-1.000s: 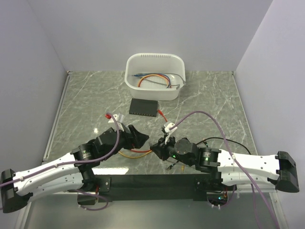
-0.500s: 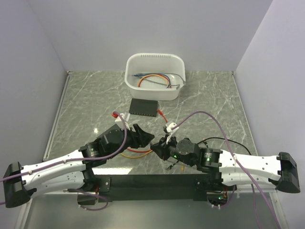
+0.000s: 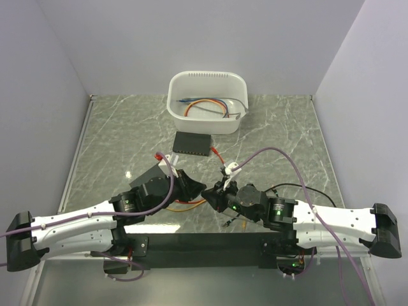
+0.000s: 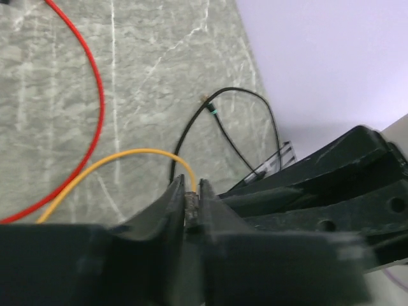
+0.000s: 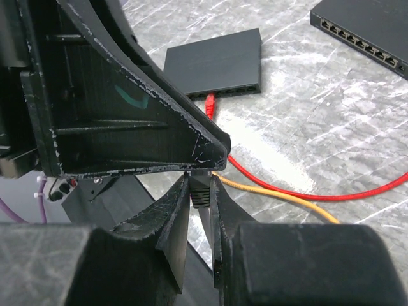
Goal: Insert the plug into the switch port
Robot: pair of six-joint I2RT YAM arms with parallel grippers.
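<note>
Left gripper [image 4: 191, 191] and right gripper [image 5: 199, 185] are both clenched on one plug [image 5: 201, 191]; the switch [image 3: 191, 144] lies well apart, farther up the table.

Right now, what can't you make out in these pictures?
- Dark plug on the thin orange cable: top view, left tool and right tool cover it; left wrist view, blurred.
- Black rectangular switch ports: top view, too small.
- Cable ends in white plastic tub: too small, tangled.

left claw [image 3: 199, 187] swung right, closed on plug [image 4: 190, 206]
</note>
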